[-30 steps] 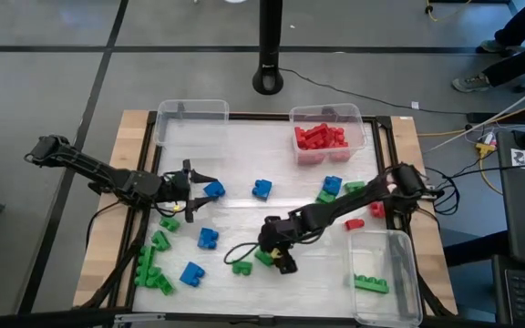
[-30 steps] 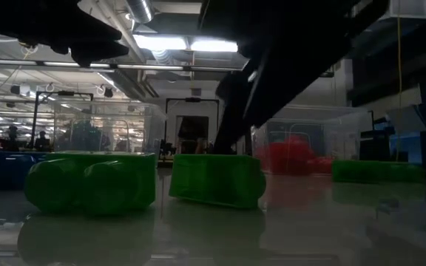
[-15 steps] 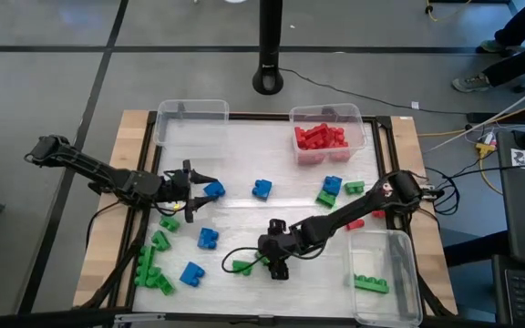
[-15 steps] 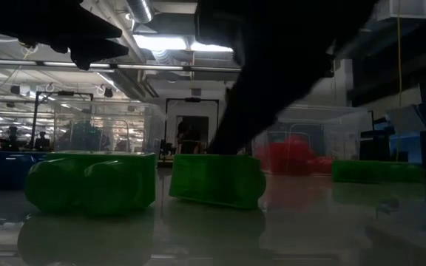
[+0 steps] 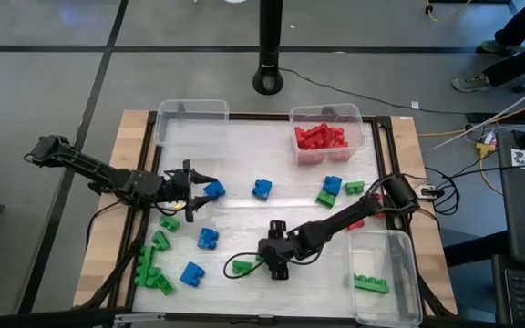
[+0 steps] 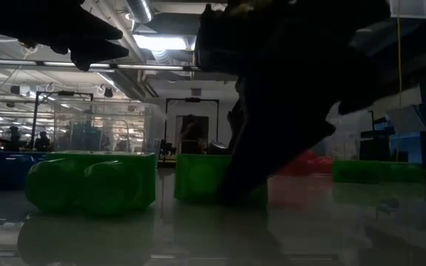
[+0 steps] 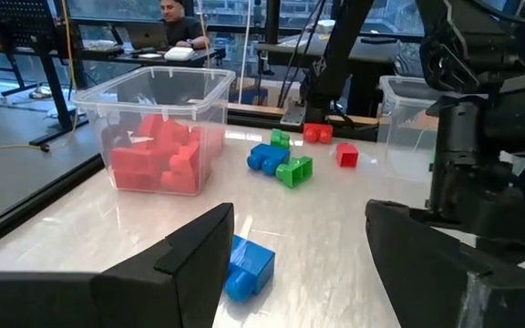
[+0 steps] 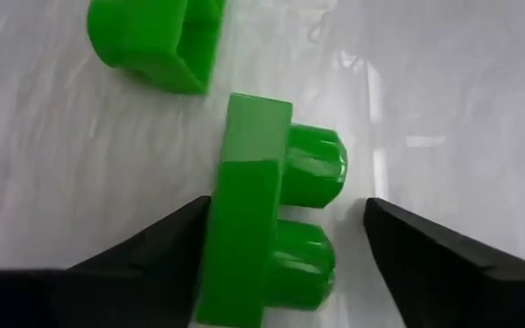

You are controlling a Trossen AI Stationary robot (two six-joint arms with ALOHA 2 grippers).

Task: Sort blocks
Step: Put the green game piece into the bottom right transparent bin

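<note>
My right gripper (image 5: 276, 264) is low over the table's near middle, open. In the right wrist view its gripper (image 8: 288, 205) straddles a green two-stud block (image 8: 267, 241) that lies on its side on the table. A second green block (image 8: 158, 41) lies just beyond it (image 5: 242, 267). In the low view the dark gripper (image 6: 272, 111) stands in front of that green block (image 6: 202, 177). My left gripper (image 5: 192, 189) waits open at the left, level, with a blue block (image 7: 244, 264) on the table just ahead of its fingers. My right gripper comes at the green block from above with one finger on each side. One finger (image 8: 153, 264) lies close along the block's flat bottom face (image 8: 231, 210); whether it touches, I cannot tell. The other finger (image 8: 445, 264) stands clear of the studs.
A clear bin of red blocks (image 5: 327, 135) is at the far right, an empty clear bin (image 5: 191, 120) at the far left, and a clear bin (image 5: 386, 264) holding a green block (image 5: 370, 283) near right. Loose blue (image 5: 208, 239), green (image 5: 153, 264) and red (image 5: 355, 223) blocks lie around.
My right gripper has moved a little toward the table's left and come down around the green block, staying open. In the low view it now stands in front of that block. My left arm has kept still.
</note>
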